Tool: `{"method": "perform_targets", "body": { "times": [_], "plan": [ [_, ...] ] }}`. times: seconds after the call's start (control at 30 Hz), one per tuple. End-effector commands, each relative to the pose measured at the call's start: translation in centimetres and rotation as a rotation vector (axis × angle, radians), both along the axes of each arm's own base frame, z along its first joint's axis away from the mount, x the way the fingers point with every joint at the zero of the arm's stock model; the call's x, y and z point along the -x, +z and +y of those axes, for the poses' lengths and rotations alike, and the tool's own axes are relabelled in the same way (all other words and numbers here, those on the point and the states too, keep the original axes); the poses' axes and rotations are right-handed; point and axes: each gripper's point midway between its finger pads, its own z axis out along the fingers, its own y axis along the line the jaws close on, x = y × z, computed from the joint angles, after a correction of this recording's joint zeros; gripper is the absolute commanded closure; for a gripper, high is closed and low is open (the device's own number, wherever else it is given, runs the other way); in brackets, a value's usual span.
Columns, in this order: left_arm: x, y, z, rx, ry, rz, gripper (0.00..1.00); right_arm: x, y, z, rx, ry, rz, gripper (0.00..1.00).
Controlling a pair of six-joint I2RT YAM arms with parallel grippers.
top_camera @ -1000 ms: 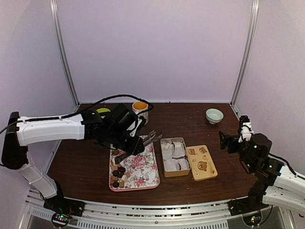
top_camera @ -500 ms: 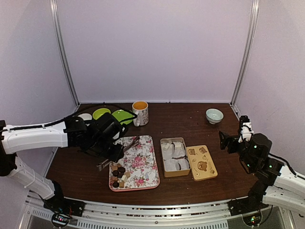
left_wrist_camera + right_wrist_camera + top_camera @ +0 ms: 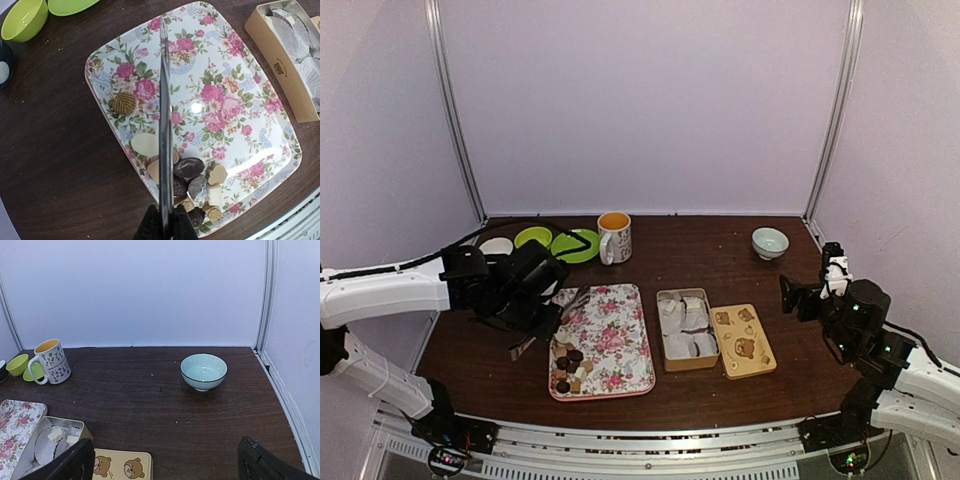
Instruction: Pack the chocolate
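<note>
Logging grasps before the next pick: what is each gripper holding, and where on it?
The left gripper clamps the metal tongs across their shaft, arms pressed together. The right gripper is open and empty.

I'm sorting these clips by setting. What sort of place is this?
Probably a robot test booth rather than a home: plain pale wall panels on metal posts enclose a dark wooden table, and a left arm and right arm are bolted at its near edge.
</note>
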Motion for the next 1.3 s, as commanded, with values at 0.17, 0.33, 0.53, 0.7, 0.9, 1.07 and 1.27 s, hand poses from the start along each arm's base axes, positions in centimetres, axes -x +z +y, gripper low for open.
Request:
{"method": "perform_targets", "body": {
  "times": [0.17, 0.33, 0.53, 0.7, 0.9, 1.07, 1.27],
  "plan": [
    [0.3, 0.9, 2.2, 0.007, 0.052, -0.035, 0.81, -0.1, -0.2, 0.0, 0.010, 0.002, 0.003, 0.00],
    [0.7, 0.3, 3.1, -0.022, 0.070, -0.018, 0.72, -0.1, -0.2, 0.1, 0.011, 0.003, 0.004, 0.00],
    [0.7, -0.3, 3.6, -0.031, 0.086, -0.018, 0.65, -0.1, -0.2, 0.1, 0.011, 0.004, 0.004, 0.00],
    [0.4, -0.8, 4.0, -0.047, 0.099, -0.019, 0.62, -0.1, -0.2, 0.1, 0.011, 0.004, 0.004, 0.00],
    [0.1, -2.2, 3.7, -0.047, 0.095, 0.010, 0.61, 0.0, -0.3, 0.0, 0.011, 0.004, 0.003, 0.00],
    [-0.2, -3.4, 3.6, -0.069, 0.090, 0.032, 0.61, 0.0, -0.2, 0.0, 0.009, 0.003, 0.002, 0.00],
    [-0.2, -4.8, 3.3, -0.093, 0.079, 0.063, 0.56, 0.0, -0.2, 0.0, 0.007, 0.003, 0.001, 0.00]
  ]
}}
